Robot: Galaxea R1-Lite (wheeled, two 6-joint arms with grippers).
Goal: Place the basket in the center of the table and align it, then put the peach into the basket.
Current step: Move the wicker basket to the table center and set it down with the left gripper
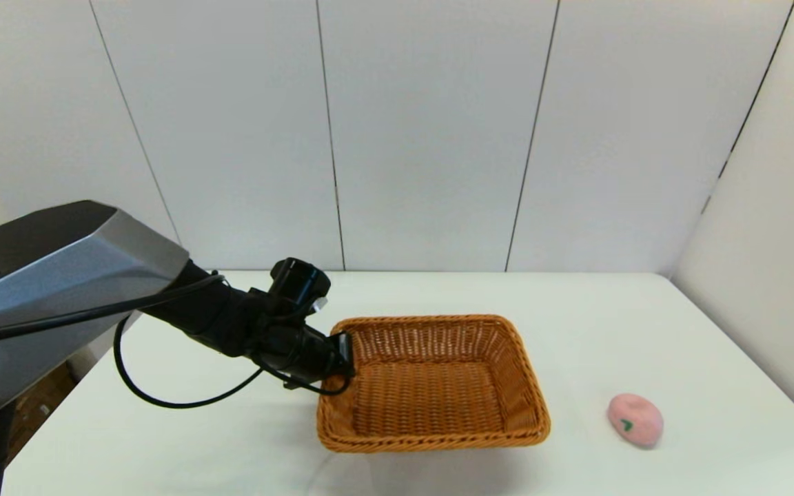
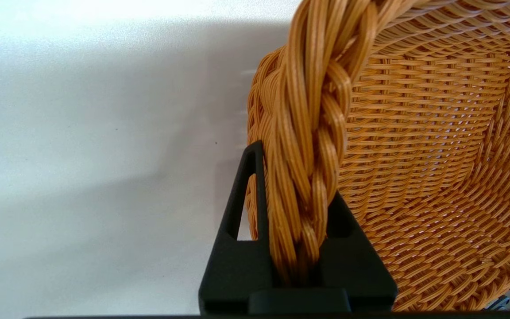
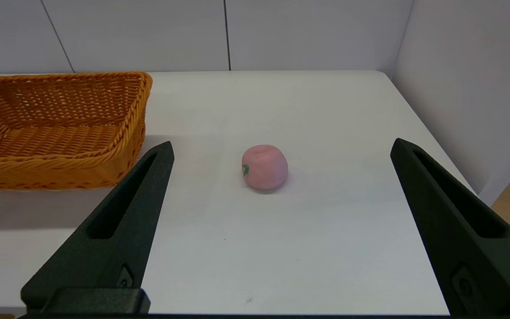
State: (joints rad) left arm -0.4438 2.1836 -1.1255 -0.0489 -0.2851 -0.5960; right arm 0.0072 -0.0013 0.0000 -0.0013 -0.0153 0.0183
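In the head view, the left arm reaches in from the left edge of the frame, and the left gripper (image 1: 343, 355) is clamped on the left side of the wicker basket (image 1: 438, 386). The left wrist view shows this closely: the two black fingers (image 2: 246, 212) pinch the braided rim (image 2: 312, 133) between them, one on the outside of the basket wall and one on the inside, with the woven floor visible to the right of the frame. The basket sits on the white table (image 1: 611, 324), a little below the middle of the head view and slightly right of center, its long sides running roughly across the frame.

The pink toy peach (image 1: 635, 419) lies on the table at the lower right of the head view, well apart from the basket, with its small green leaf mark facing the camera.

The right gripper (image 3: 281, 186) does not show in the head view. In its own wrist view its fingers are spread wide and hold nothing, with the peach (image 3: 264, 167) centered between them farther off and the basket (image 3: 60, 133) at the frame's upper left.
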